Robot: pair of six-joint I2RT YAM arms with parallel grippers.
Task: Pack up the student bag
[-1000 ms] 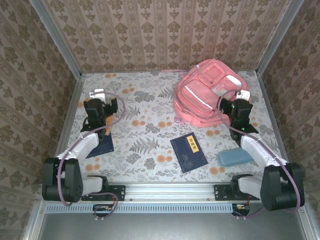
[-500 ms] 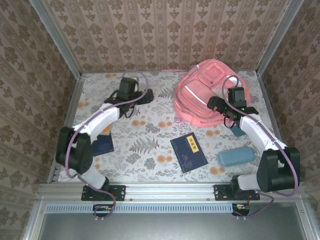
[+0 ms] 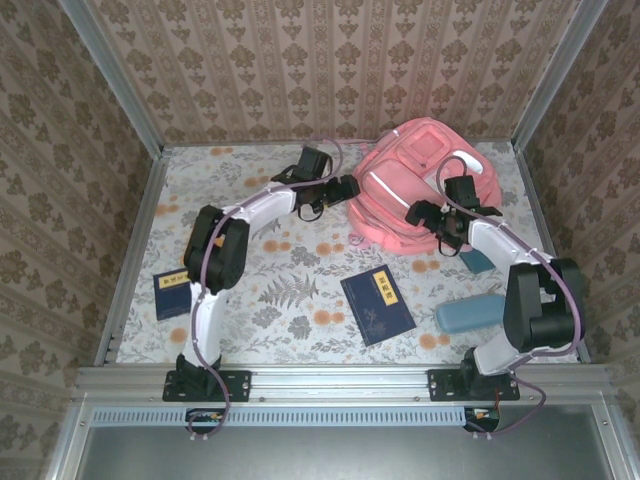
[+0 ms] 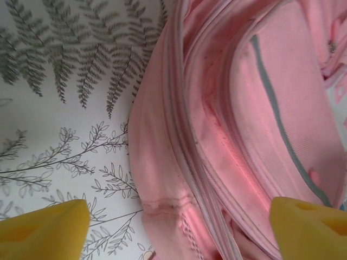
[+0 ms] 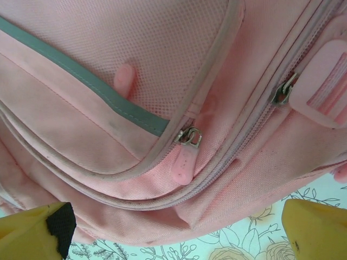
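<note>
Grip choice is mattering here: left gripper [image 3: 346,188] is hovering, jaws apart, at the left seam of the student bag [image 3: 398,195], lying far right on the table [image 3: 250,290]; right gripper [image 3: 414,212], fingers spread wide, is facing a pink zipper pull [image 5: 183,161], likely needing a square pinch

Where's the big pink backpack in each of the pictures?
Top external: student bag at the far right of the table.
Left wrist: student bag across the right half.
Right wrist: student bag across the top and middle.
Shared landmark: the pale stripe on its front pocket.
</note>
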